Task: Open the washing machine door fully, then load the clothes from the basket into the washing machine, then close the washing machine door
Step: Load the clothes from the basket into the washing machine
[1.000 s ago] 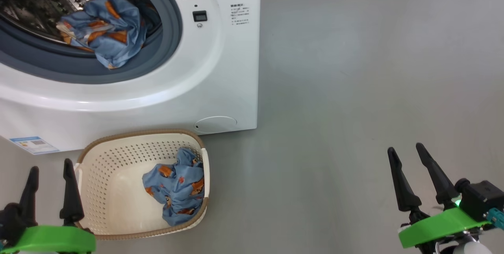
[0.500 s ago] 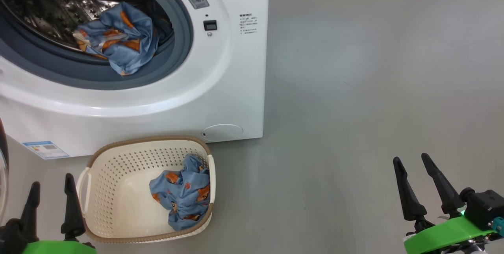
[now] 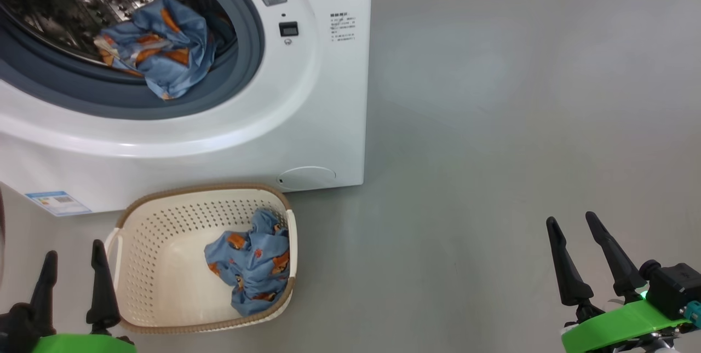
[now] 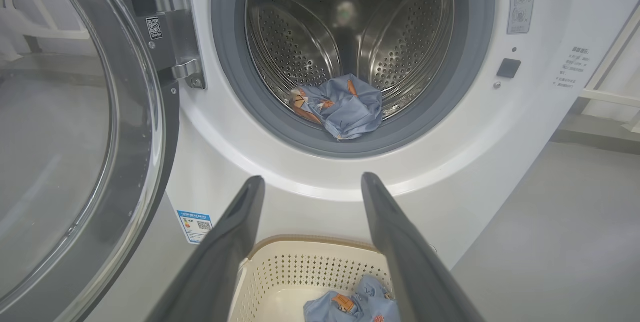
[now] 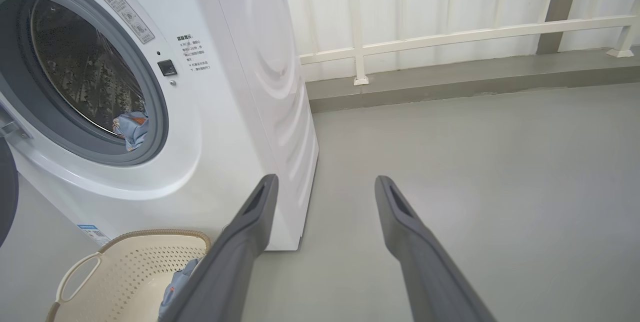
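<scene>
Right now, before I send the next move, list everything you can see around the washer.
washing machine: one, white, ahead
door: one, black rim, clear glass, swung open at left
basket: one, cream, in front of the machine
clothes: two, light blue, one at the drum mouth, other in basket
sticker: one, blue, machine's lower front
railing: one, white, background
left gripper: one, dark jaws open, empty, beside basket
right gripper: one, dark jaws open, empty, far right

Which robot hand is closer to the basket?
Left. The left gripper is right beside the basket, by its left handle. The right gripper is far off to the basket's right, over the floor.
</scene>
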### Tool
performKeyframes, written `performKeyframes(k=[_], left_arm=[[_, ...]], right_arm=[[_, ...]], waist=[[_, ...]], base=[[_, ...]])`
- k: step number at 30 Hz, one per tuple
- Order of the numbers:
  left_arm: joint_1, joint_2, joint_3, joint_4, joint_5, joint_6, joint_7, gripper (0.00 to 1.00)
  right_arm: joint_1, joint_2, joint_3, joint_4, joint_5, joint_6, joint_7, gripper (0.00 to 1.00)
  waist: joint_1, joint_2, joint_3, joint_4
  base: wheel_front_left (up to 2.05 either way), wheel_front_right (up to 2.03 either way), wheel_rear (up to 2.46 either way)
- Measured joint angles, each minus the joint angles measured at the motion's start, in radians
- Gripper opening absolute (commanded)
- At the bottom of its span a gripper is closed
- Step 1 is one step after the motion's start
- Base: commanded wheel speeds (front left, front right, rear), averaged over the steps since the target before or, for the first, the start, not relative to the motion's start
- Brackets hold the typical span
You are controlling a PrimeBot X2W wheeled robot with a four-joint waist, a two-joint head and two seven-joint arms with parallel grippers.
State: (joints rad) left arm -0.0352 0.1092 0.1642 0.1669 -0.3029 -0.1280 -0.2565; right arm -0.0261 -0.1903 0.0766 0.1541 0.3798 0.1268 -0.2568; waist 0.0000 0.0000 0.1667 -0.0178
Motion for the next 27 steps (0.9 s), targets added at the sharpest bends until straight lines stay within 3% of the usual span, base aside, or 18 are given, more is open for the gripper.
performKeyframes(k=[13,27], left_arm=[[-0.040,-0.009,-0.050,0.066,0.000,0.000,0.000,1.00],[-0.193,0.001,-0.125,0.240,-0.031,0.000,0.000,1.00]], right_arm=[[-0.037,0.030,-0.006,-0.018,-0.011,0.000,0.000,1.00],[-0.129,0.062,-0.005,-0.019,-0.018,0.000,0.000,1.00]], waist=[[0.0000,0.0000,0.091,-0.005],[0.0000,0.0000,0.218,-0.018]], base=[[0.00,0.00,0.00],[0.00,0.00,0.00]])
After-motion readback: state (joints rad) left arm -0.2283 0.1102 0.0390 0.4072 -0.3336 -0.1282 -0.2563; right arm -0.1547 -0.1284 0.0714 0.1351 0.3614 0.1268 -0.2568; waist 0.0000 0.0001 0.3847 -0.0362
